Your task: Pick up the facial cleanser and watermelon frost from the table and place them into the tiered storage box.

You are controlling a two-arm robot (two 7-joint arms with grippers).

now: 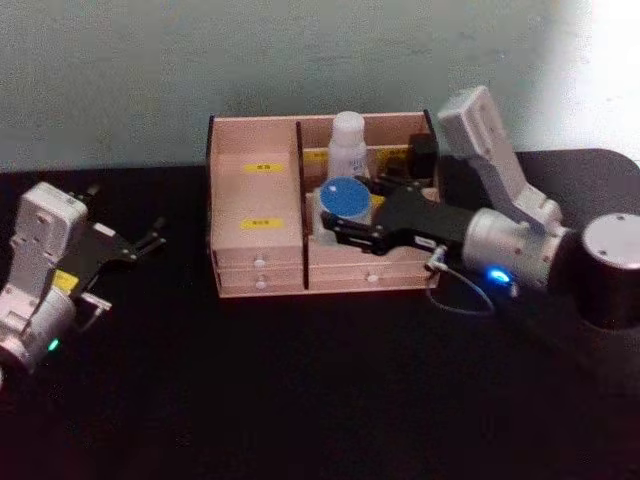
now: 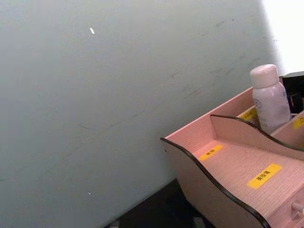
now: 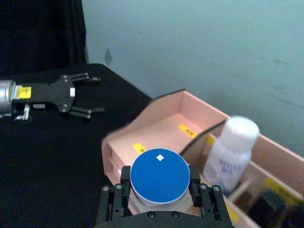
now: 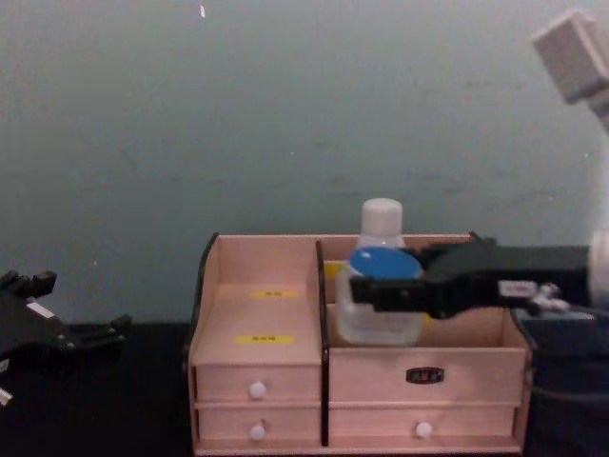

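The watermelon frost (image 1: 345, 197), a squat clear jar with a round blue lid, hangs at the front right compartment of the tiered storage box (image 1: 258, 245). Its base is about level with the compartment's front wall (image 4: 419, 333). My right gripper (image 1: 335, 215) reaches in from the right and is shut on the jar's sides (image 3: 160, 176). The facial cleanser (image 1: 348, 142), a tall white bottle, stands upright in the back right compartment just behind the jar (image 4: 382, 221). Off the box's left side on the black table, my left gripper (image 1: 145, 243) stands open with nothing in it.
The wooden box stands against a pale green wall (image 2: 95, 95); a small dark item (image 1: 420, 152) sits in its far right back slot. Black table (image 1: 300, 400) stretches open in front of and left of the box. The right arm's body (image 1: 520, 245) lies along the box's right side.
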